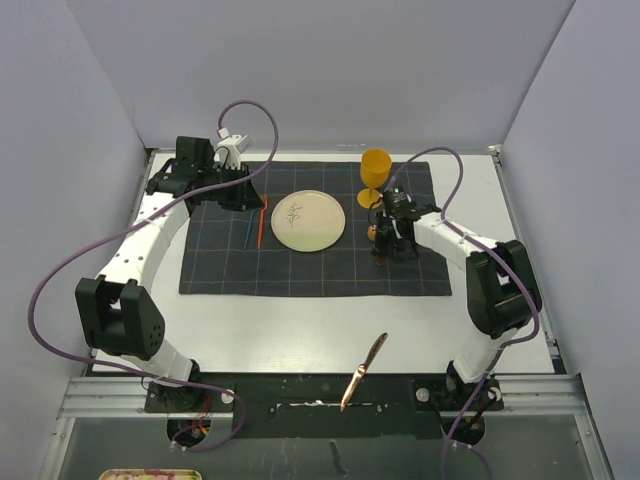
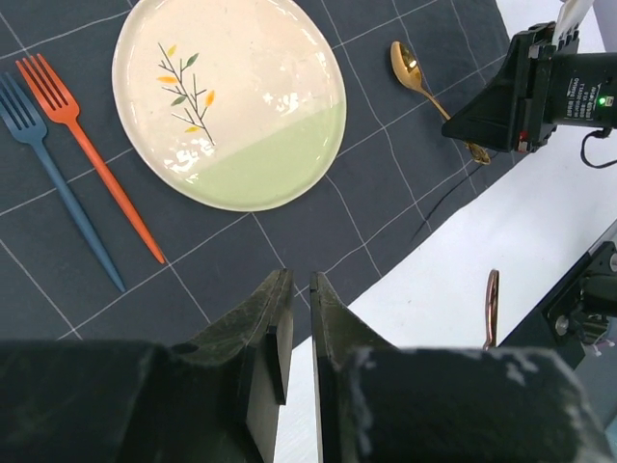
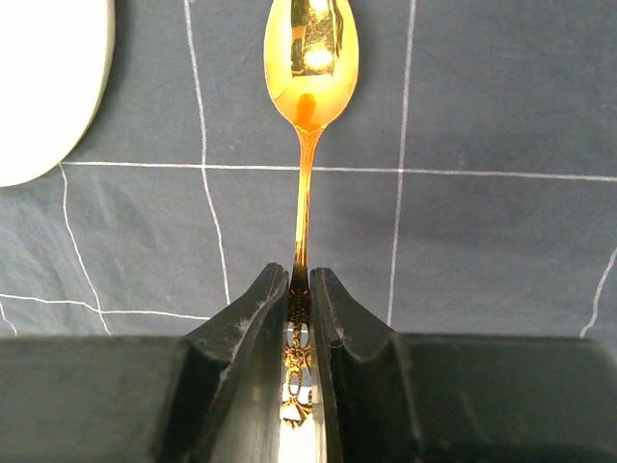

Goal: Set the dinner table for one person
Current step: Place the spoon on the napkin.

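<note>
The right gripper (image 3: 299,282) is clamped on the handle of a gold spoon (image 3: 308,68), just right of the plate (image 1: 308,220) on the dark grey cloth (image 1: 310,275). The left gripper (image 2: 301,289) hangs empty above the cloth, jaws nearly together, near the orange fork (image 2: 87,145) and blue fork (image 2: 58,183). The cloth lies spread across the middle of the white dinner table (image 1: 300,330).

Dark grey gridded cloth (image 1: 310,275) lies on the white rectangular tabletop (image 1: 300,340). Round ceramic plate (image 1: 308,220) sits mid-cloth, with the orange plastic fork (image 1: 262,222) and blue plastic fork (image 1: 250,228) just left. Gold metal spoon (image 2: 410,66) is right, yellow goblet (image 1: 375,175) behind it, copper-coloured knife (image 1: 364,371) before the cloth.
</note>
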`<state>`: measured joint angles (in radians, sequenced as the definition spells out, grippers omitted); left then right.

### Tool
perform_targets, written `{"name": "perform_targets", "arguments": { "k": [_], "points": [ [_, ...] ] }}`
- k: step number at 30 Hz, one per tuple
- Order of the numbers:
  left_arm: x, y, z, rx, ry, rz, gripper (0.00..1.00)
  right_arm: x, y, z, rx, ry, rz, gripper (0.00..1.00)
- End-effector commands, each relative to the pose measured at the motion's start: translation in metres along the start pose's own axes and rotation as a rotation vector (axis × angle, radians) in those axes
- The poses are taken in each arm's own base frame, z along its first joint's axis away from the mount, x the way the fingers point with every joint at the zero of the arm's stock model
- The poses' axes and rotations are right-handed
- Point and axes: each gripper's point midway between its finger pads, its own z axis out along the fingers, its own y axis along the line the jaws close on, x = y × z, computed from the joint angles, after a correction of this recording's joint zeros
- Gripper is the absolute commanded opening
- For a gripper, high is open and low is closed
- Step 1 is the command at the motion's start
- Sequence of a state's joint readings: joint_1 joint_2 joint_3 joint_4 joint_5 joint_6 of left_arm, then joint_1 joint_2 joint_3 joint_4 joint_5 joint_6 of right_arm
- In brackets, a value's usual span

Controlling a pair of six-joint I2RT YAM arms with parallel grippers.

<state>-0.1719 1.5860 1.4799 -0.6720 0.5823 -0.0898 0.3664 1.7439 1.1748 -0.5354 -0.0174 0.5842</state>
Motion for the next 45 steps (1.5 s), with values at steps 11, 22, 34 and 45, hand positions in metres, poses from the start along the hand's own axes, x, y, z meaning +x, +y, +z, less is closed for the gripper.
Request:
{"name": "perform_targets", "arguments": {
  "k": [11, 22, 34, 45],
  "points": [
    [-0.019, -0.014, -0.006, 0.009, -0.077, 0.11, 0.11, -0.057, 0.046, -0.015, -0.005, -0.244, -0.157, 0.0],
    [-0.015, -0.016, -0.004, 0.006, -0.068, 0.136, 0.11, -0.059, 0.055, 0.001, 0.021, -0.261, -0.179, 0.0],
    [-0.01, -0.015, 0.0, 0.014, -0.063, 0.133, 0.1, -0.069, 0.071, 0.011, 0.026, -0.288, -0.187, 0.0],
    [-0.005, -0.017, -0.001, 0.025, -0.061, 0.127, 0.1, -0.068, 0.071, 0.026, 0.05, -0.275, -0.173, 0.0]
  ]
}}
